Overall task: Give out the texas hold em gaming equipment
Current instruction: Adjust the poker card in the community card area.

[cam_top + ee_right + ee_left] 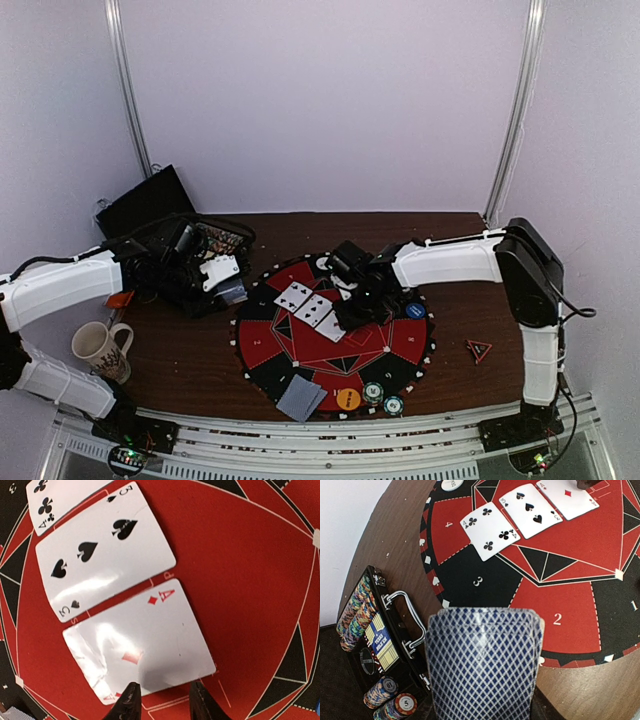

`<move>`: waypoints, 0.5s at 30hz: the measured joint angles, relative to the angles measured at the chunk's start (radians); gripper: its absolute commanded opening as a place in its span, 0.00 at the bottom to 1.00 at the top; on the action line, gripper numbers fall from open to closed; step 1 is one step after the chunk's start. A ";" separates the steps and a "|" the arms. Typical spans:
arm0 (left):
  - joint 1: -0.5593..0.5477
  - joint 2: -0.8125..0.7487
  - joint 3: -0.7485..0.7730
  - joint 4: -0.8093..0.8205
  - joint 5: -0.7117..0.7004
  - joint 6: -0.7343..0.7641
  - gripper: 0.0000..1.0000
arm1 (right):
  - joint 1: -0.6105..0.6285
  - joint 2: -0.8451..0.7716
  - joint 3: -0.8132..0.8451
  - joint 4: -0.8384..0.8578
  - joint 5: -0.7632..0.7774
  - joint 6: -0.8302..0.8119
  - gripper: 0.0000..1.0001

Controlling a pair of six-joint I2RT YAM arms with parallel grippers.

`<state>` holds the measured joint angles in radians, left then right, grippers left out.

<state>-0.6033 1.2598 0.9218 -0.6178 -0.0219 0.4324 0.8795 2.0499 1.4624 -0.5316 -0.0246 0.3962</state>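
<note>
Left pincer (225, 273) clamped on a deck of blue lattice-backed playing cards (482, 665), just beside an open black case (367, 660) holding rows of striped-edge poker chips (355, 612). Right pincer (165, 702) narrowly parted, tips at the edge of a white ace of diamonds card (145, 645), face-up on a round red-and-black felt mat (240, 580).

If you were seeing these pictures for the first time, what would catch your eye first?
The round red-and-black mat on the table, with three face-up cards in a row on it. Then the stack of blue-backed cards filling the left wrist view, close to the lens.
</note>
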 measured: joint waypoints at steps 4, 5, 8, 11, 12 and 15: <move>0.000 0.000 0.000 0.000 0.000 0.000 0.48 | 0.015 -0.045 -0.043 -0.015 -0.022 -0.008 0.40; 0.000 0.000 0.000 0.000 0.000 0.000 0.48 | 0.022 -0.049 -0.046 -0.018 -0.025 -0.008 0.41; 0.000 0.000 0.000 0.001 0.001 0.000 0.48 | 0.053 -0.051 -0.049 -0.030 -0.029 -0.008 0.46; 0.000 -0.006 -0.003 0.002 0.000 0.000 0.48 | 0.074 -0.051 -0.061 -0.039 -0.039 -0.008 0.49; 0.000 -0.007 -0.004 0.003 0.000 0.000 0.48 | 0.081 -0.051 -0.065 -0.043 -0.044 -0.009 0.49; 0.000 -0.007 -0.004 0.004 0.000 0.000 0.48 | 0.084 -0.047 -0.068 -0.050 -0.043 -0.015 0.48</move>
<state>-0.6033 1.2530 0.9180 -0.6136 -0.0216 0.4324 0.9634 2.0026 1.3945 -0.5819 -0.0673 0.3809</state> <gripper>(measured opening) 0.482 0.492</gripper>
